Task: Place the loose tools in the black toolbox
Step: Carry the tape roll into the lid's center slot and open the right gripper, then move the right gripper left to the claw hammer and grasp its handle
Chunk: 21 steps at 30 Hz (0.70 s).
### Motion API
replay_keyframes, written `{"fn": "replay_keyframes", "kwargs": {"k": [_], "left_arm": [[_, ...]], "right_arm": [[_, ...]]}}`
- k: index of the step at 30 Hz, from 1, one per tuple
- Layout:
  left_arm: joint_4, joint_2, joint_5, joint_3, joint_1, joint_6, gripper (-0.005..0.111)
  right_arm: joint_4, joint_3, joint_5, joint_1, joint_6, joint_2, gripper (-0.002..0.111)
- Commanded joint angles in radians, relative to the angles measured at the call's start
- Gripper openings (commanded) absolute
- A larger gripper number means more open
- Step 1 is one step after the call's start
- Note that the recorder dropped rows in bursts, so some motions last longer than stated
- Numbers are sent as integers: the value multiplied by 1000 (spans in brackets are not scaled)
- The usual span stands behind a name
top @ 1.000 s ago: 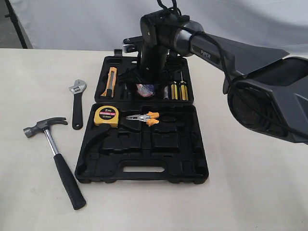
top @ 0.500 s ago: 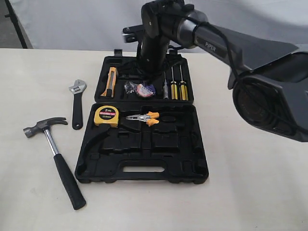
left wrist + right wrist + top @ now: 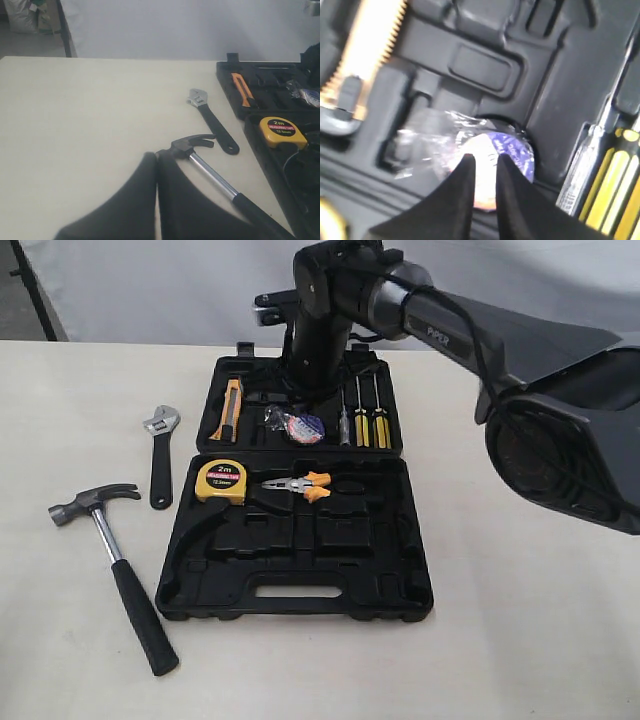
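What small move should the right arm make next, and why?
Probably lift the right gripper clear of the black toolbox. The tape roll already lies in its far half, while the wrench and the hammer lie on the table beside it, not yet packed.

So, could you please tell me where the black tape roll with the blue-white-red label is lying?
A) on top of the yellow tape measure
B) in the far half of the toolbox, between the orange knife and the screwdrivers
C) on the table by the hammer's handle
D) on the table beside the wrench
B: the tape roll lies in a recess in the far half of the toolbox, with the orange knife on one side and the screwdrivers on the other.
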Motion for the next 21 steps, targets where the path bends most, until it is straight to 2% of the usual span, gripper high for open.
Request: {"fn": "replay_keyframes", "kwargs": {"k": [1, 5, 14, 16, 19, 21], "left_arm": [[-14, -8, -17, 9, 3, -10, 1], [-14, -8, -17, 9, 3, -10, 1], [-14, -8, -17, 9, 3, -10, 1], [-14, -8, -17, 9, 3, -10, 1], [-14, -8, -17, 9, 3, -10, 1], [-14, -8, -17, 9, 3, -10, 1]], "right_arm": [[102, -1, 35, 20, -39, -52, 16], [147, -1, 74, 99, -70, -71, 16], [147, -1, 51, 359, -157, -50, 17], [147, -1, 20, 399, -167, -39, 25], [144, -1, -28, 431, -167, -19, 47], [136, -1, -64, 440, -167, -3, 56]]}}
